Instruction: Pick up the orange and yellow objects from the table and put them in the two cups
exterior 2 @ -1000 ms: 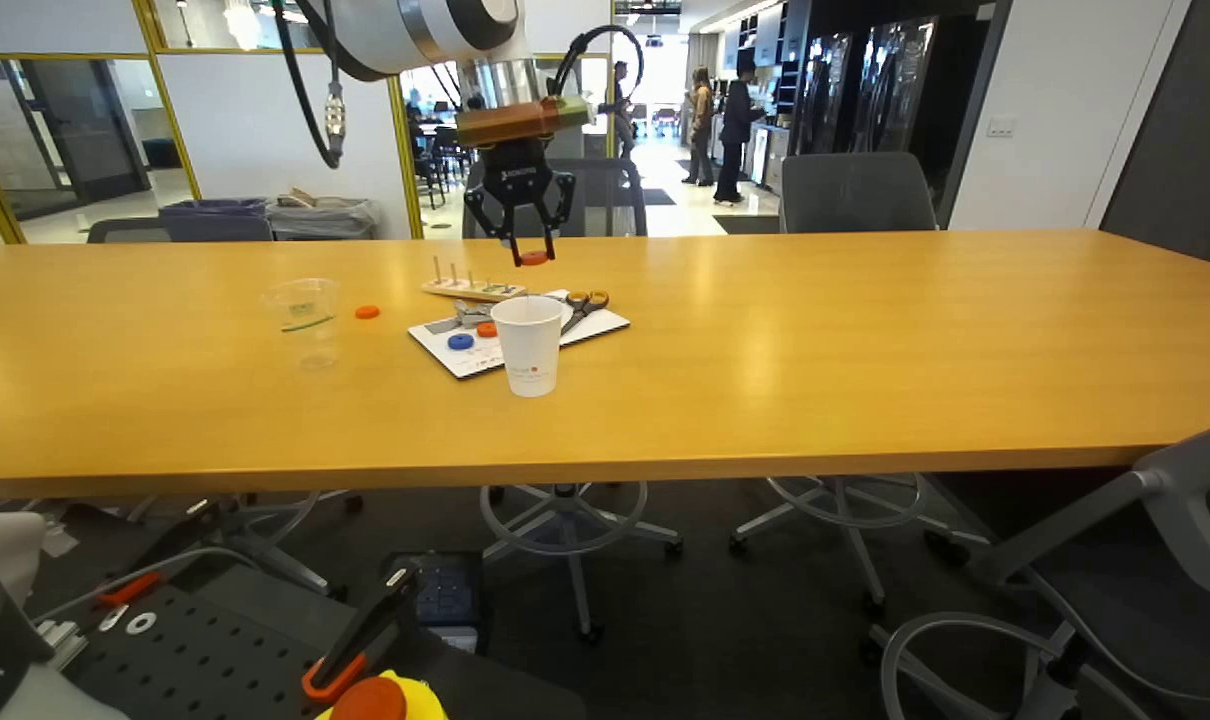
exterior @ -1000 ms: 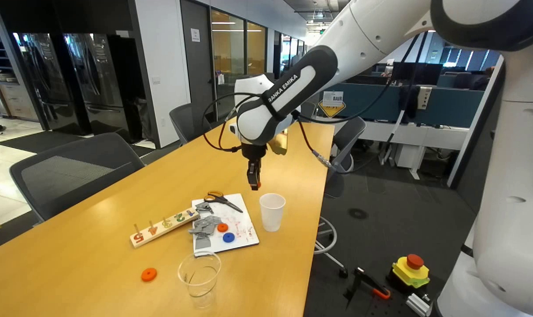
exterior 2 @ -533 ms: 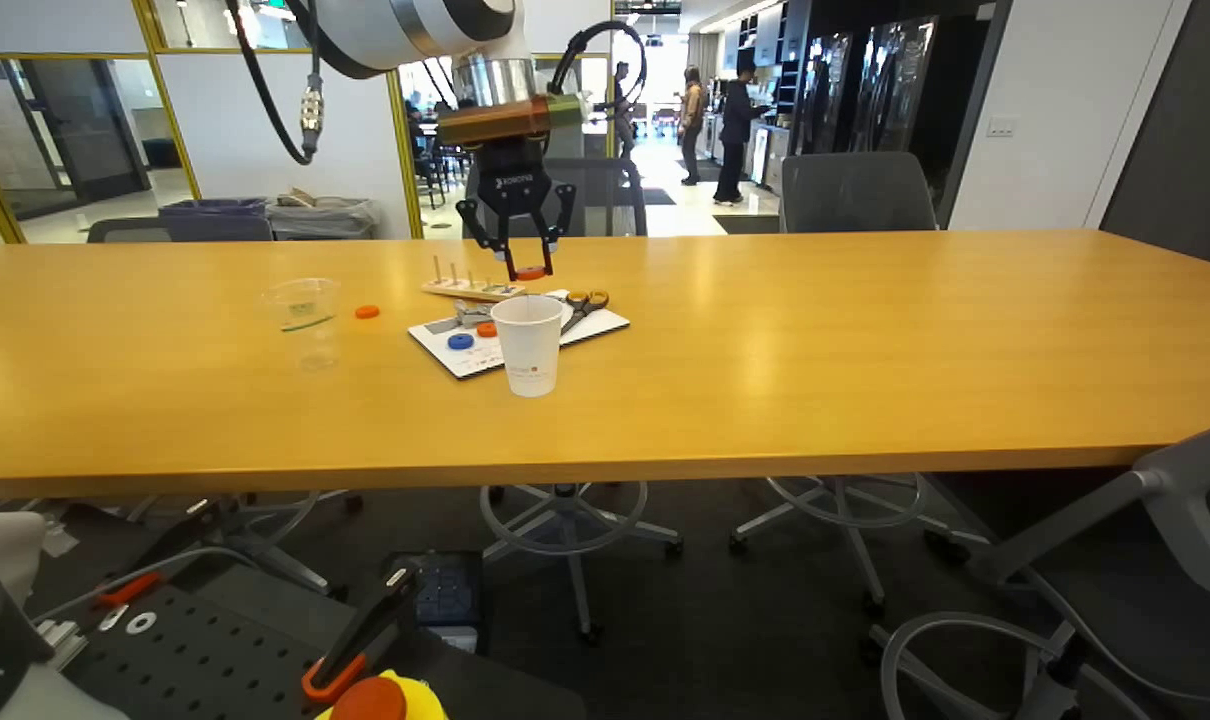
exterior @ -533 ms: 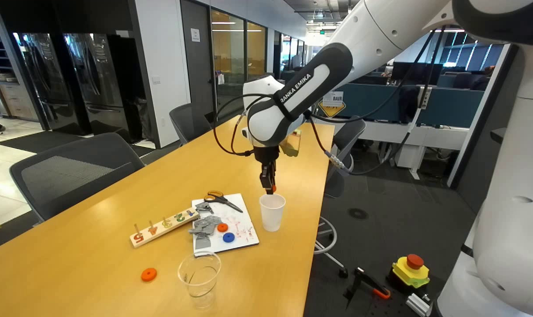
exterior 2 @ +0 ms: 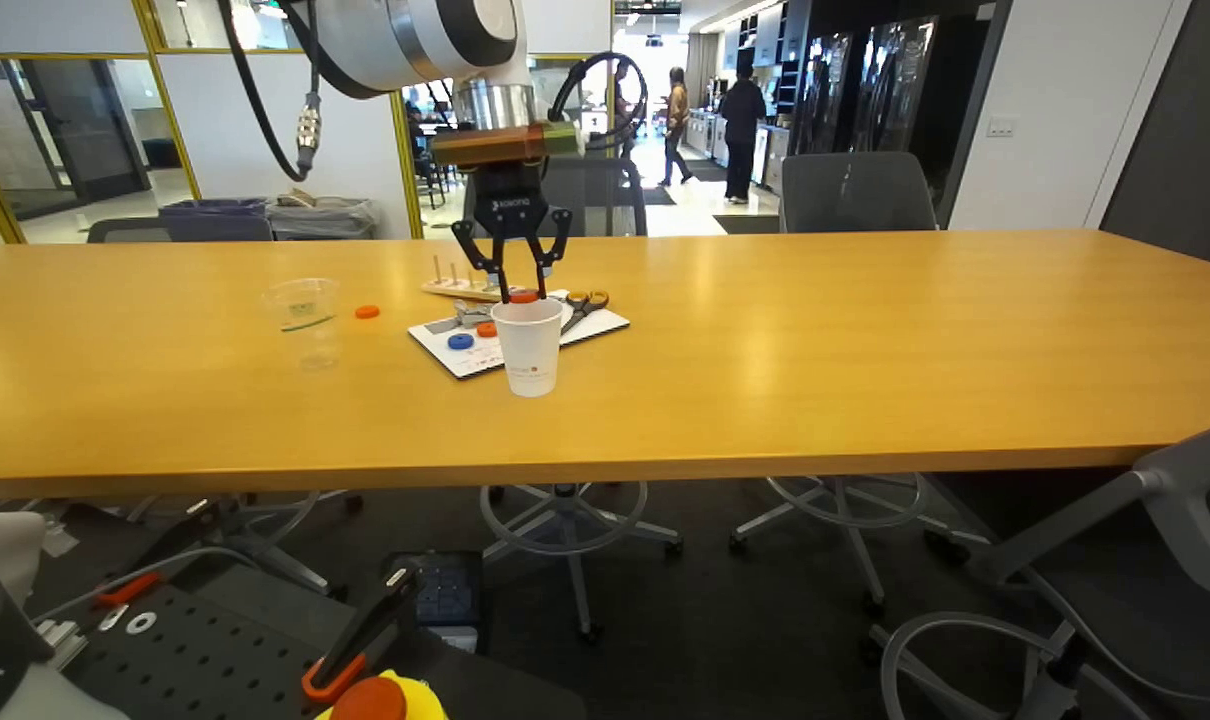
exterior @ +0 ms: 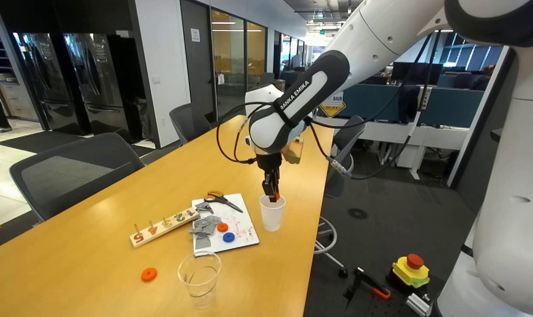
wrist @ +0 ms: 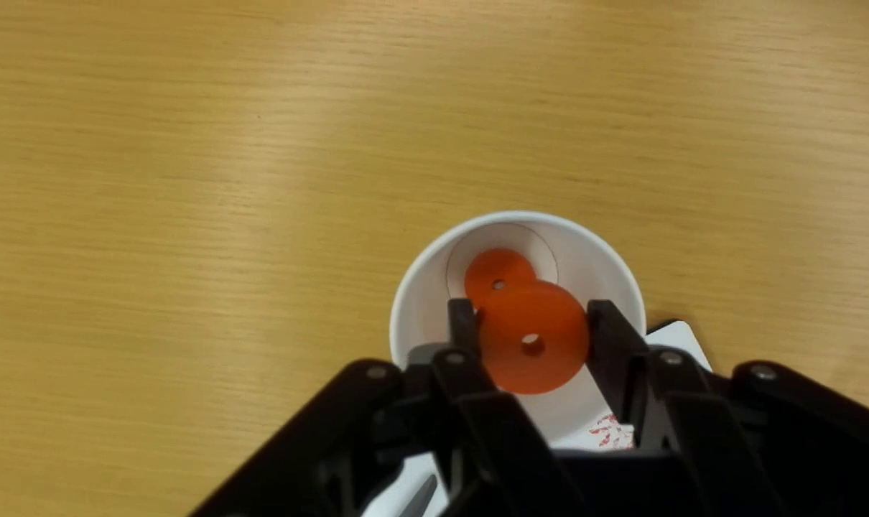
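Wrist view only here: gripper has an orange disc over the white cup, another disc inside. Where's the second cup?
Observer: The clear cup stands on the table, apart from the board.
Operator: Any loose orange elsewhere?
Observer: Two, in both exterior views: one disc directly on the table, the other disc on the board.
Operator: Blade tip low in my frame?
Observer: Part of orange-handled scissors.
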